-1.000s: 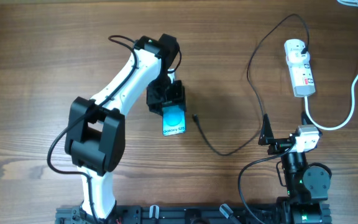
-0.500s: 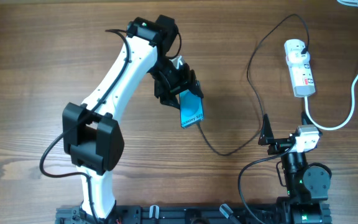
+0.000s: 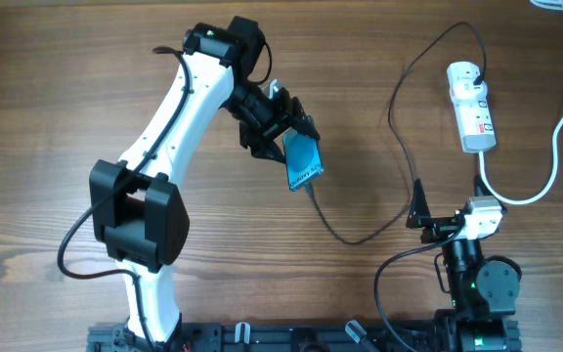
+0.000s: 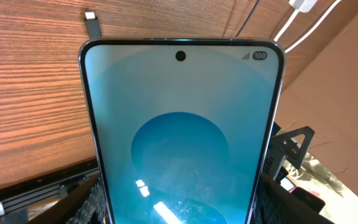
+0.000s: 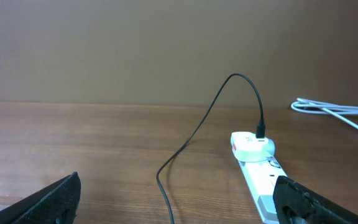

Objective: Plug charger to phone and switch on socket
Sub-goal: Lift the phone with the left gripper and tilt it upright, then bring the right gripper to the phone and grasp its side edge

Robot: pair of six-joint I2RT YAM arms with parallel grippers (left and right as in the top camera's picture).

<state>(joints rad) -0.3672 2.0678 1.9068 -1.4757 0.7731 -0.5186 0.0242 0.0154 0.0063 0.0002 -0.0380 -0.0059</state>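
The phone was clamped by the left gripper, its gripped end hidden. The right gripper was spread wide, empty.

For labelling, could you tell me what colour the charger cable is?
The charger is black, clearest in the right wrist view.

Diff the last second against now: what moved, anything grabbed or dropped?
The left hand, gripping the phone throughout, swung it right and away from the base and turned it, so its lower end now sits by the charger tip. Nothing grabbed or released. The right hand, open, the socket and the charger stayed put.
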